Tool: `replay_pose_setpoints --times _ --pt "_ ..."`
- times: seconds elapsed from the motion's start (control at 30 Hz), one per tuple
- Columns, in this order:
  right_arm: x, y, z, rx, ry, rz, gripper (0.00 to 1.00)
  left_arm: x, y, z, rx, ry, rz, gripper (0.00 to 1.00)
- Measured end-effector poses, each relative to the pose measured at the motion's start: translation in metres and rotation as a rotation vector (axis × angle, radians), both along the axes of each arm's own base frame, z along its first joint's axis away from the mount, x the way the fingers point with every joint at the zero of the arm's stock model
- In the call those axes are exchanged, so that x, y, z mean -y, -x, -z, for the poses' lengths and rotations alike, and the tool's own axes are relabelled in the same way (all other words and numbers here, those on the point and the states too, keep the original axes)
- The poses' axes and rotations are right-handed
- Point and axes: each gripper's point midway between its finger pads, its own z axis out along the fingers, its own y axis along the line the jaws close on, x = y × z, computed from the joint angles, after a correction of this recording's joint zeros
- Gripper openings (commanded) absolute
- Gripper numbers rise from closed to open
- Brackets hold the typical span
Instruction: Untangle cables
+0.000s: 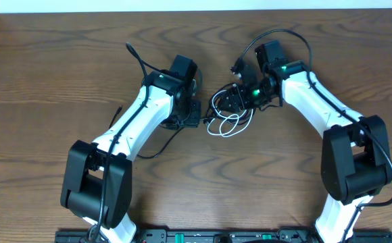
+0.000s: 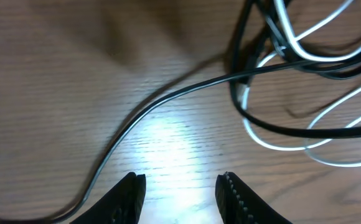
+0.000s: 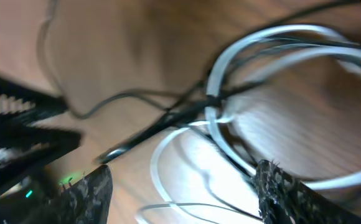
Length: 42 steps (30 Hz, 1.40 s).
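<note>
The cables [image 1: 226, 111] lie knotted in one heap just past the middle of the tabletop [image 1: 47, 81] toward 12 o'clock. The left pincer [image 2: 180, 180] moves at the heap's 9 o'clock, released and empty, and the right pincer [image 3: 183, 177] reaches in from 2 o'clock, spread wide astride the loops without pinching any. I'd judge this a moment between grabs in the pulling-apart step, so next each pincer must clamp a different strand and draw it outward. I count one white cord [image 2: 305, 146] and at least two black cords [image 2: 168, 99], the knot hiding any more.
</note>
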Motion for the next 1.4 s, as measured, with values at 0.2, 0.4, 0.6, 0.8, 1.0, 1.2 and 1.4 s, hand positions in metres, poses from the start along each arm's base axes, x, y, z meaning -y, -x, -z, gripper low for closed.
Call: replay_pose_setpoints --times 0.2,0.4,0.6,0.8,1.0,1.2,1.4 --pt "-0.02 0.013 -0.008 0.017 -0.064 -0.09 0.71 -0.031 0.0 0.002 -0.033 -0.065 -0.078 0.41" --pt "-0.037 0.022 -0.01 0.03 -0.083 -0.142 0.7 -0.064 -0.005 0.003 -0.062 -0.083 -0.198 0.41" --pt "-0.051 0.024 -0.014 0.069 -0.105 -0.182 0.59 -0.076 -0.007 0.003 -0.066 -0.091 -0.236 0.41" --pt "-0.045 0.005 -0.02 0.111 -0.13 -0.135 0.57 -0.076 -0.007 0.003 -0.066 -0.091 -0.236 0.42" --pt "-0.012 -0.024 -0.022 0.112 -0.135 -0.017 0.59 -0.076 -0.007 0.003 -0.067 -0.091 -0.239 0.98" --pt "0.029 -0.042 -0.009 0.056 -0.04 0.154 0.55 -0.076 -0.007 0.003 -0.067 -0.091 -0.245 0.98" --pt "0.068 -0.041 0.019 -0.017 0.192 0.319 0.44 -0.076 -0.007 0.003 -0.067 -0.091 -0.245 0.98"
